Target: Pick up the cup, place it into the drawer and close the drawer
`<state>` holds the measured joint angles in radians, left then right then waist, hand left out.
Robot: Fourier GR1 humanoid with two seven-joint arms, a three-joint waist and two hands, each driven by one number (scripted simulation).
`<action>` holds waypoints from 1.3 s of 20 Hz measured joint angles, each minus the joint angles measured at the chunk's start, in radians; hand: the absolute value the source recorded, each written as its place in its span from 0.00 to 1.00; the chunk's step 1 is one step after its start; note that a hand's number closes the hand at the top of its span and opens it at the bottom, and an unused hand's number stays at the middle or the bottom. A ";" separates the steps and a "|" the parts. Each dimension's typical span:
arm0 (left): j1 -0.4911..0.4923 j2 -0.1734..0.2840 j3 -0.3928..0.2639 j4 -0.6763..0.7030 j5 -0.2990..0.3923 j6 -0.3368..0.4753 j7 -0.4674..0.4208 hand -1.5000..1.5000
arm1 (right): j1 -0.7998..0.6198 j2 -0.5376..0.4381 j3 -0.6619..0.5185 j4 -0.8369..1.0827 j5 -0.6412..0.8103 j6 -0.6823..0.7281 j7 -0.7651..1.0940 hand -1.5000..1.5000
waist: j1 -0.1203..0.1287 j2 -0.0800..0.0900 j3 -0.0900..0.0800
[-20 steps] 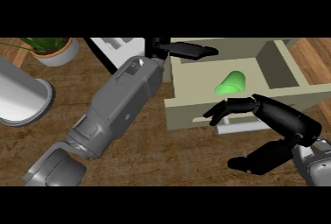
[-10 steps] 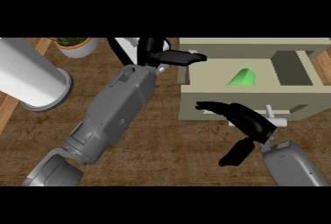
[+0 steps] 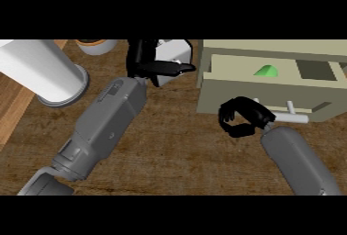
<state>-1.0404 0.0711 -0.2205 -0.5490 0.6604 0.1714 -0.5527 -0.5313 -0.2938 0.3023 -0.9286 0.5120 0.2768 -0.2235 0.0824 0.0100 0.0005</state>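
The green cup (image 3: 266,71) lies inside the open beige drawer (image 3: 238,69), at the upper right of the head view. My right hand (image 3: 240,118) is against the drawer's front panel (image 3: 251,97), fingers curled with nothing in them, just left of the white handle (image 3: 293,116). At the top centre is my left hand (image 3: 153,63), left of the drawer's corner. Its fingers are straight and hold nothing.
A tall white cylinder (image 3: 39,68) stands on a round base at the left. A plant pot (image 3: 95,46) sits at the top edge. A pale grey object (image 3: 175,49) lies behind my left hand. The wooden counter (image 3: 176,151) shows below.
The drawer has slid partway in, so its opening is shallower. My right hand moved up against the drawer's front and its fingers curled. The cup stays inside.
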 measured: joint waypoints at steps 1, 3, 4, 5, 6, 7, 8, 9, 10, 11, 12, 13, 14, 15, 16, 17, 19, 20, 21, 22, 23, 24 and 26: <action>0.014 0.009 0.000 -0.010 0.000 -0.007 0.001 0.00 | -0.028 0.004 -0.017 0.047 -0.001 -0.016 -0.029 1.00 | 0.004 0.002 0.000; 0.040 0.027 -0.001 -0.036 0.003 -0.026 0.009 0.00 | -0.079 0.002 -0.053 0.134 -0.006 -0.043 -0.078 1.00 | 0.016 0.004 0.002; 0.053 0.034 -0.002 -0.048 0.003 -0.035 0.009 0.00 | -0.106 -0.004 -0.075 0.172 -0.011 -0.054 -0.098 1.00 | 0.022 0.006 0.002; 0.060 0.043 -0.002 -0.058 0.006 -0.044 0.018 0.00 | -0.137 -0.007 -0.098 0.207 -0.018 -0.064 -0.108 1.00 | 0.028 0.008 0.003; 0.074 0.056 0.000 -0.068 0.009 -0.058 0.021 0.00 | -0.163 -0.010 -0.118 0.239 -0.024 -0.078 -0.123 1.00 | 0.033 0.010 0.003; 0.088 0.065 -0.001 -0.075 0.009 -0.069 0.023 0.00 | -0.191 -0.016 -0.140 0.269 -0.032 -0.087 -0.134 1.00 | 0.039 0.013 0.004; 0.100 0.068 -0.004 -0.083 0.009 -0.077 0.023 0.00 | -0.222 -0.026 -0.161 0.296 -0.041 -0.089 -0.141 1.00 | 0.047 0.016 0.005; 0.111 0.077 -0.004 -0.091 0.011 -0.088 0.027 0.00 | -0.232 -0.027 -0.175 0.320 -0.051 -0.085 -0.154 1.00 | 0.050 0.018 0.007; 0.119 0.082 -0.005 -0.101 0.012 -0.095 0.030 0.00 | -0.235 -0.030 -0.181 0.333 -0.057 -0.082 -0.171 1.00 | 0.053 0.017 0.007; 0.124 0.086 -0.006 -0.110 0.013 -0.102 0.035 0.00 | -0.238 -0.028 -0.190 0.345 -0.063 -0.082 -0.180 1.00 | 0.055 0.016 0.007; 0.127 0.096 -0.006 -0.116 0.014 -0.111 0.040 0.00 | -0.242 -0.027 -0.197 0.355 -0.070 -0.078 -0.187 1.00 | 0.056 0.015 0.007; 0.135 0.100 -0.010 -0.123 0.012 -0.118 0.042 0.00 | -0.245 -0.029 -0.204 0.362 -0.080 -0.067 -0.190 1.00 | 0.059 0.015 0.008; 0.141 0.104 -0.012 -0.129 0.012 -0.125 0.044 0.00 | -0.246 -0.032 -0.212 0.366 -0.090 -0.055 -0.195 1.00 | 0.063 0.015 0.009; 0.145 0.108 -0.013 -0.135 0.013 -0.130 0.049 0.00 | -0.244 -0.033 -0.219 0.368 -0.099 -0.048 -0.195 1.00 | 0.067 0.014 0.009; 0.147 0.108 -0.015 -0.140 0.012 -0.131 0.052 0.00 | -0.245 -0.035 -0.225 0.369 -0.108 -0.036 -0.198 1.00 | 0.069 0.014 0.010; 0.151 0.108 -0.016 -0.146 0.013 -0.136 0.052 0.00 | -0.243 -0.039 -0.228 0.369 -0.115 -0.025 -0.201 1.00 | 0.072 0.015 0.010; 0.160 0.116 -0.018 -0.156 0.014 -0.146 0.054 0.00 | -0.242 -0.047 -0.235 0.368 -0.131 0.007 -0.203 1.00 | 0.078 0.016 0.012; 0.164 0.118 -0.020 -0.160 0.013 -0.150 0.057 0.00 | -0.239 -0.052 -0.238 0.366 -0.138 0.020 -0.208 1.00 | 0.082 0.016 0.012; 0.170 0.120 -0.023 -0.163 0.012 -0.156 0.058 0.00 | -0.237 -0.055 -0.241 0.363 -0.146 0.033 -0.207 1.00 | 0.084 0.017 0.013; 0.174 0.121 -0.024 -0.166 0.012 -0.159 0.058 0.00 | -0.235 -0.058 -0.245 0.360 -0.154 0.046 -0.206 1.00 | 0.087 0.018 0.013; 0.178 0.122 -0.025 -0.169 0.012 -0.162 0.057 0.00 | -0.232 -0.062 -0.248 0.356 -0.162 0.057 -0.207 1.00 | 0.089 0.019 0.014; 0.182 0.123 -0.026 -0.172 0.012 -0.167 0.056 0.00 | -0.230 -0.066 -0.250 0.352 -0.168 0.071 -0.207 1.00 | 0.091 0.021 0.015; 0.188 0.121 -0.028 -0.179 0.014 -0.176 0.059 0.00 | -0.226 -0.073 -0.255 0.343 -0.183 0.096 -0.206 1.00 | 0.096 0.024 0.016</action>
<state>-0.8527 0.1924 -0.2489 -0.7276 0.6745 -0.0051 -0.4940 -0.7568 -0.3666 0.0470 -0.5851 0.3291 0.3733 -0.4297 0.1784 0.0338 0.0163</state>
